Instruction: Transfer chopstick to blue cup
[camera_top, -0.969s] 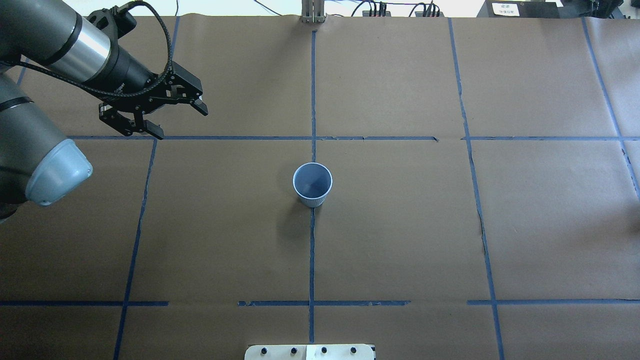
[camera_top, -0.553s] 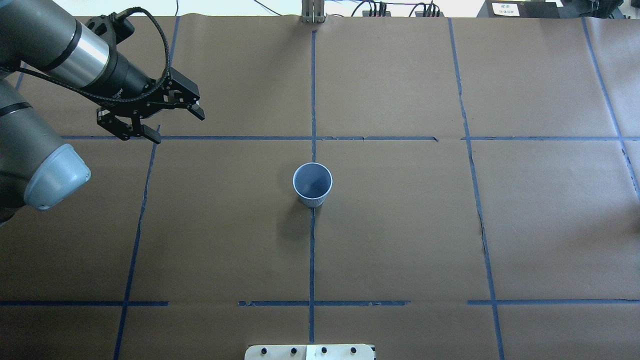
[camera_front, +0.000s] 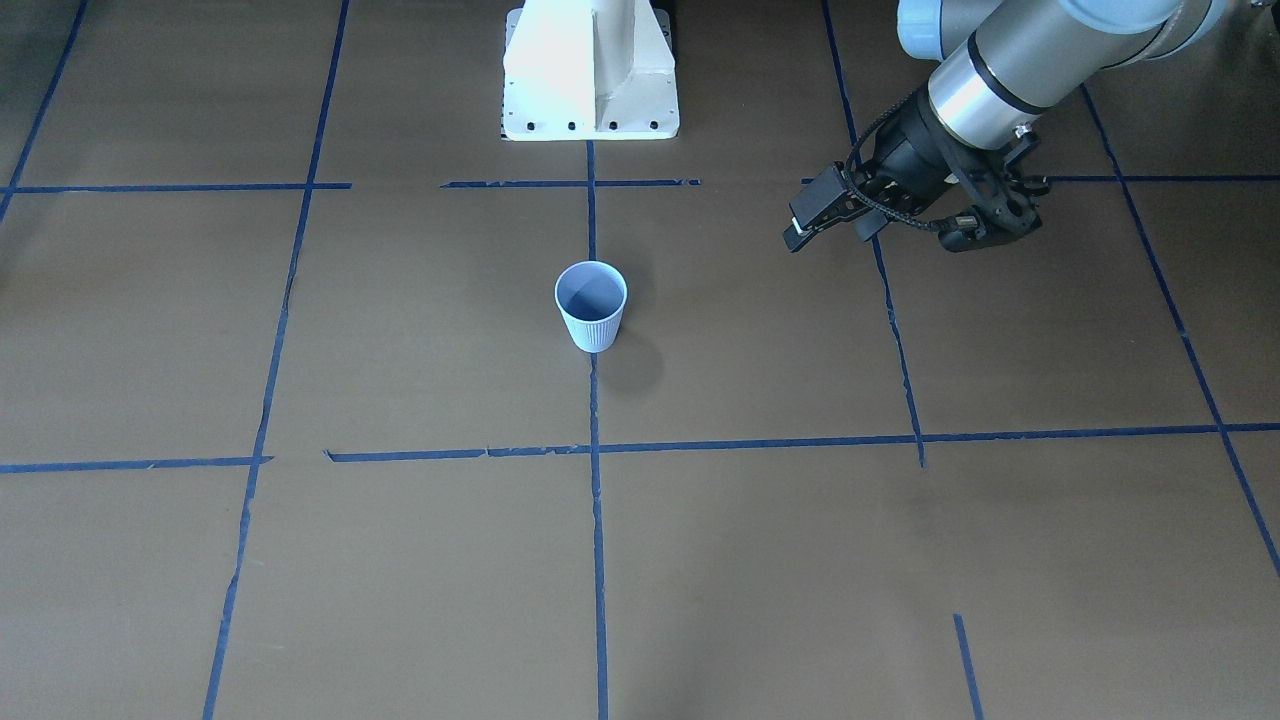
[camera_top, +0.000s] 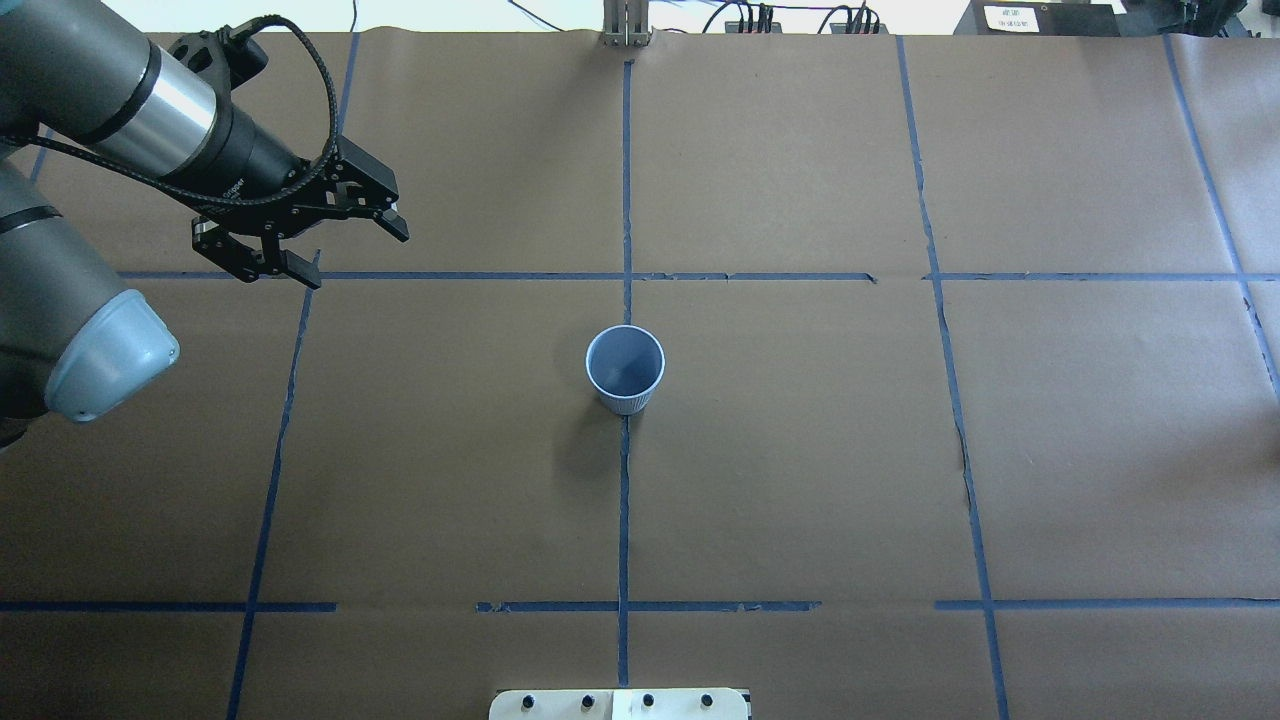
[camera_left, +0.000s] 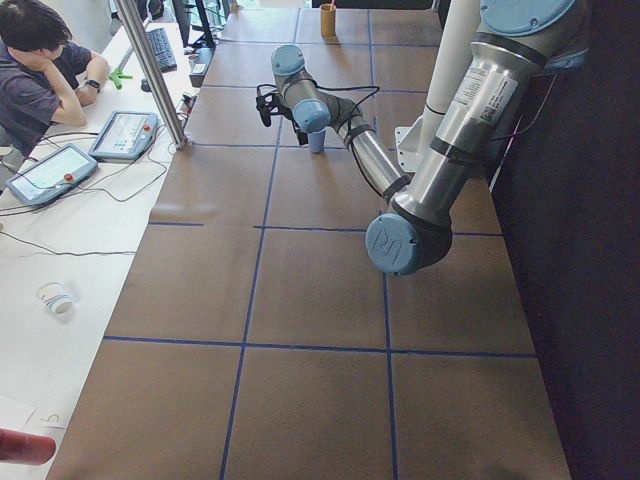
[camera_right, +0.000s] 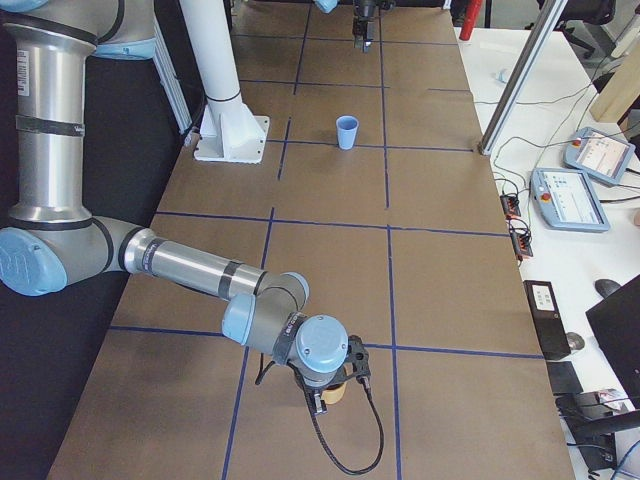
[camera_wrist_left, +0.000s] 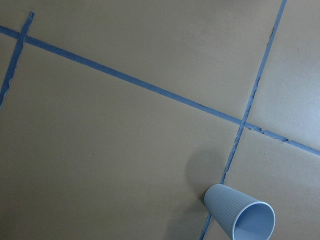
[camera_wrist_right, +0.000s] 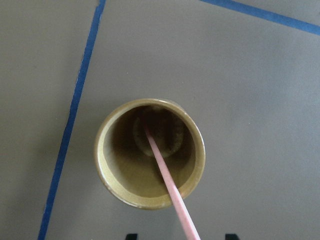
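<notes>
**Operator:** Where is the chopstick (camera_wrist_right: 165, 176)?

**Spotter:** Look at your right wrist view — it stands in a tan cup (camera_wrist_right: 107, 172). Its low end is down on the cup's floor, and its shaft leans on the rim on the side toward the bottom edge of that view. That cup sits at the end of the table (camera_top: 800, 450) on the robot's right, well apart from the blue cup (camera_top: 625, 368).

**Operator:** And the right gripper (camera_wrist_right: 180, 236)?

**Spotter:** It is directly above the tan cup. You can just make out its two fingertips at the bottom edge of the wrist view. They are spread apart, and the chopstick passes between them and touches neither — the jaws are closing and grasp nothing yet.

**Operator:** The blue cup?

**Spotter:** It stands upright, mouth up, in the middle of the table, right on the centre tape line (camera_top: 623, 500).

**Operator:** The left side?

**Spotter:** Your left gripper (camera_top: 352, 255) hovers over the far left part of the table beside a tape crossing, well apart from the blue cup. Its fingers are spread wide with nothing between them. Its wrist camera catches the blue cup in the lower right corner of the view.
</notes>
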